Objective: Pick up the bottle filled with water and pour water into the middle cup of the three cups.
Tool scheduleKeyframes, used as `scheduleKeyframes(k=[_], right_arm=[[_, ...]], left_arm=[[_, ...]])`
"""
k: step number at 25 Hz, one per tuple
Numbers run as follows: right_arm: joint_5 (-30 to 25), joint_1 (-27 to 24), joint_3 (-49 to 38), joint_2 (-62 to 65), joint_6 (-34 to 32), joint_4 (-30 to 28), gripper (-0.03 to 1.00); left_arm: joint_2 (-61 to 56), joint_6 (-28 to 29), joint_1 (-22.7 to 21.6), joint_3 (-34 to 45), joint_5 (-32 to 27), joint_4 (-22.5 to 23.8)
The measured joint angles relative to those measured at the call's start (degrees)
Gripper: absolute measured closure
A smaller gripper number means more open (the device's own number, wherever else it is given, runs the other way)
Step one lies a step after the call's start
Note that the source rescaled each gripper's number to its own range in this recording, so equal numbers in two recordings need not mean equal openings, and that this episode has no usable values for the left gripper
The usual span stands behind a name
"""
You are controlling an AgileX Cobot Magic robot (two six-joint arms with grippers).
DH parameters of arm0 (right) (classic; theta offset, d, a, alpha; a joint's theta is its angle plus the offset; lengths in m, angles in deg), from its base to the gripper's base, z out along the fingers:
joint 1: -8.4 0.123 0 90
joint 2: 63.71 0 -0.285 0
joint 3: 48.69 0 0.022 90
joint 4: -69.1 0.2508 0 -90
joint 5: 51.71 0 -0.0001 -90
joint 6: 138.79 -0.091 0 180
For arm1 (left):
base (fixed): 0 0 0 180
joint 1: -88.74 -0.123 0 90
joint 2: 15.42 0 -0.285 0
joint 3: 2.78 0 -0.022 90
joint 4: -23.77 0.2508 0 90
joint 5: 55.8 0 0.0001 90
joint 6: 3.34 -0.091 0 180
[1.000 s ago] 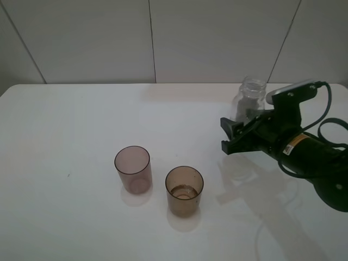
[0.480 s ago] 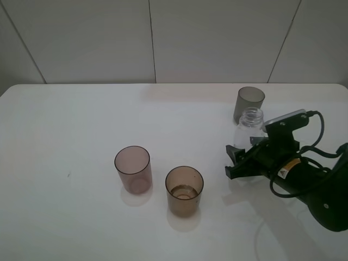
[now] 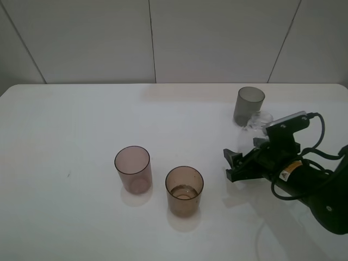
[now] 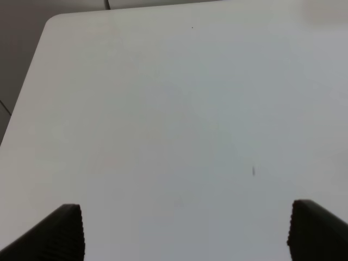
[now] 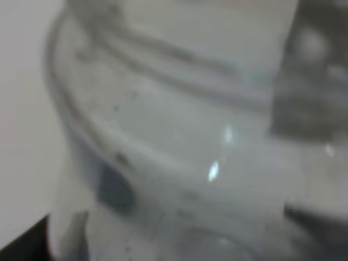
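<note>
The clear bottle (image 3: 255, 123) stands low at the right, its neck showing just above my right gripper (image 3: 235, 166), whose jaws are opening around its body. In the right wrist view the bottle (image 5: 179, 136) fills the picture, blurred. The amber-brown middle cup (image 3: 184, 190) stands upright left of the gripper, apart from it, with a little liquid in its bottom. The mauve-pink cup (image 3: 132, 168) is to its left. The dark grey cup (image 3: 249, 105) stands just behind the bottle. My left gripper (image 4: 187, 232) is open over bare table and does not show in the exterior view.
The white table (image 3: 70, 125) ends at a tiled wall (image 3: 152, 43) behind. My right arm's black body and cables (image 3: 321, 190) lie over the table's right front. The left wrist view shows the table's corner (image 4: 51, 22).
My right gripper has come down and toward the front with the bottle, from raised in front of the grey cup to low near the table. The cups have not moved.
</note>
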Motion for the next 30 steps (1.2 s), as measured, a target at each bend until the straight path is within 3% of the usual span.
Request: scheduleKeyframes(k=[11,17,23,30], right_arm=[[0.00,0.00,-1.60,2.10,1.41,-0.15,0.29],[0.00,0.00,-1.60,7.46,1.53,1.01,0.08],[0.00,0.00,-1.60,14.11,1.64,1.57,0.08],[0.00,0.00,-1.73,25.08,1.69,6.13,0.08]], left_arm=[[0.00,0.00,0.00,0.00,0.00,0.00],[0.00,0.00,0.00,0.00,0.00,0.00],[0.00,0.00,0.00,0.00,0.00,0.00],[0.00,0.00,0.00,0.00,0.00,0.00]])
